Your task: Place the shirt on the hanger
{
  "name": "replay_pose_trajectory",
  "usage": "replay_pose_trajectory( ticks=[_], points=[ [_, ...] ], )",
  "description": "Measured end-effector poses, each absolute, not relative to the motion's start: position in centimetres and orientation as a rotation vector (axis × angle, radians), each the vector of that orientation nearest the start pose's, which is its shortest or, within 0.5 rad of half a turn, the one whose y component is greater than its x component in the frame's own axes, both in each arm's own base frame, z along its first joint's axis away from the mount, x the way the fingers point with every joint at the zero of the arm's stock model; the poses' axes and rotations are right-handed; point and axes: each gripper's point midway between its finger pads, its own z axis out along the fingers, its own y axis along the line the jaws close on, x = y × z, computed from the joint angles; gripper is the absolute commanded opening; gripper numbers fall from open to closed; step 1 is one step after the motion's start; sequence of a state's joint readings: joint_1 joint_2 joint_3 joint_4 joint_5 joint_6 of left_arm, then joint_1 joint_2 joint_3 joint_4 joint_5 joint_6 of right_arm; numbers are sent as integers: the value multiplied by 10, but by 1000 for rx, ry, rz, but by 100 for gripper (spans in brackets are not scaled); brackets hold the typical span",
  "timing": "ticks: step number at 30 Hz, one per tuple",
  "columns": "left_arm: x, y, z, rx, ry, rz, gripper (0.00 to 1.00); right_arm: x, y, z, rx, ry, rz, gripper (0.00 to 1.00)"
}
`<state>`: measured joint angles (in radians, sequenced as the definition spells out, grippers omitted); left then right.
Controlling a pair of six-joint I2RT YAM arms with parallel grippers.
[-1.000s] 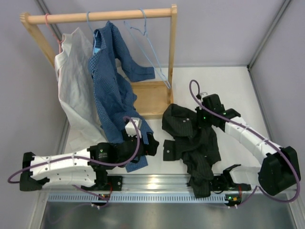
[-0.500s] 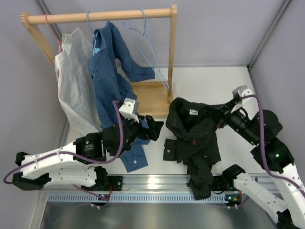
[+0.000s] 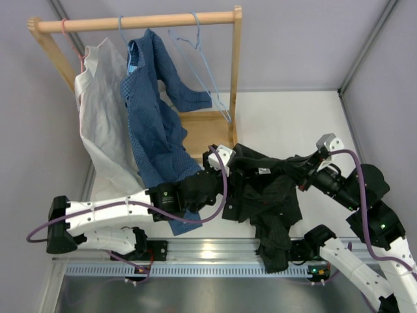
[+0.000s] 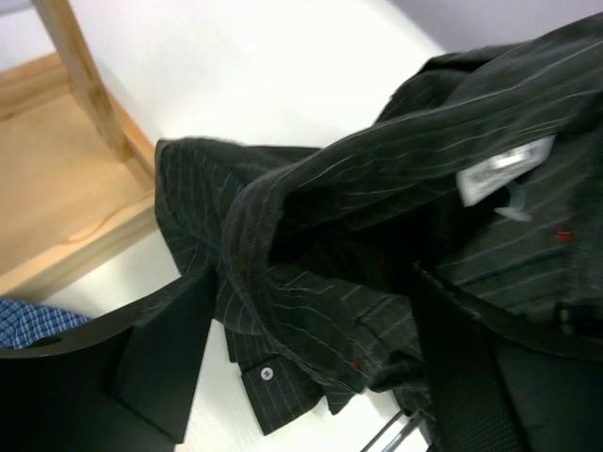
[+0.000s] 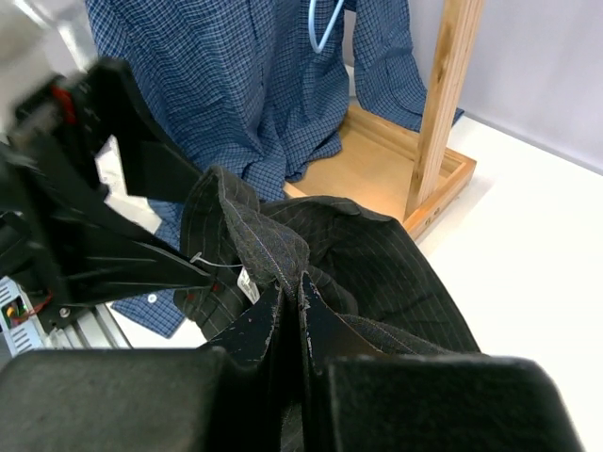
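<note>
The black pinstriped shirt (image 3: 267, 192) lies crumpled on the white table, its collar part lifted to the right. My right gripper (image 3: 301, 172) is shut on a fold of the shirt near the collar label; in the right wrist view the fingertips (image 5: 283, 299) pinch the fabric (image 5: 377, 254). My left gripper (image 3: 226, 163) is open at the shirt's left edge, and in the left wrist view (image 4: 311, 367) its jaws stand wide on either side of the cloth (image 4: 377, 217) and a buttoned cuff. The light-blue hanger (image 3: 207, 65) hangs empty on the rail and shows in the right wrist view (image 5: 325, 24).
A wooden rack (image 3: 236, 72) with a base board (image 3: 208, 134) stands at the back left. It carries a blue patterned shirt (image 3: 153, 117), a pale grey shirt (image 3: 101, 111) and a pink hanger (image 3: 65, 26). A metal rail (image 3: 195, 251) runs along the near edge.
My left gripper has moved right from the blue shirt's hem to the black shirt's left edge. My right gripper has drawn back to the right and up, lifting the collar part.
</note>
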<state>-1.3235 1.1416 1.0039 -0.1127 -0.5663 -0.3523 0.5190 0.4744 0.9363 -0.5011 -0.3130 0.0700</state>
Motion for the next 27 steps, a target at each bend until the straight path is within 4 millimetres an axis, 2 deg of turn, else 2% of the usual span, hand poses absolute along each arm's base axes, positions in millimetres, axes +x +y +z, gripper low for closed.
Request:
replay_pose_trajectory(
  ticks=[2,3,5,6,7,10,12,14,15,16,19,22,24,26,27],
  points=[
    [177,-342,269,470,1803,-652,77,160,155,346,-598,1541,697,0],
    [180,-341,261,461,1816,-633,57,161,154,346,-590,1542,691,0],
    [183,-337,249,437,1840,-608,31,164,152,346,-571,1548,679,0],
    [184,-335,245,434,1844,-596,8,165,151,346,-559,1552,675,0],
    [185,-333,242,423,1849,-588,0,166,151,347,-549,1555,673,0],
    [192,-325,242,396,1834,-530,0,171,154,346,-542,1565,682,0],
    [197,-316,252,372,1805,-491,0,177,159,349,-552,1588,687,0],
    [203,-308,276,364,1761,-452,0,186,166,371,-566,1583,694,0],
    [205,-306,298,355,1723,-448,0,190,171,388,-581,1582,697,0],
    [207,-305,323,346,1684,-453,0,194,175,416,-591,1540,704,0],
    [207,-295,427,303,1524,-518,0,200,188,509,-624,1383,732,0],
    [198,-273,508,248,1380,-603,0,185,186,577,-647,1228,742,0],
    [182,-261,535,270,1300,-683,0,164,181,603,-674,1143,755,0],
    [165,-261,539,341,1247,-753,0,141,179,603,-727,1110,778,0],
    [157,-264,532,383,1230,-786,0,134,177,596,-742,1117,784,0]
  ],
)
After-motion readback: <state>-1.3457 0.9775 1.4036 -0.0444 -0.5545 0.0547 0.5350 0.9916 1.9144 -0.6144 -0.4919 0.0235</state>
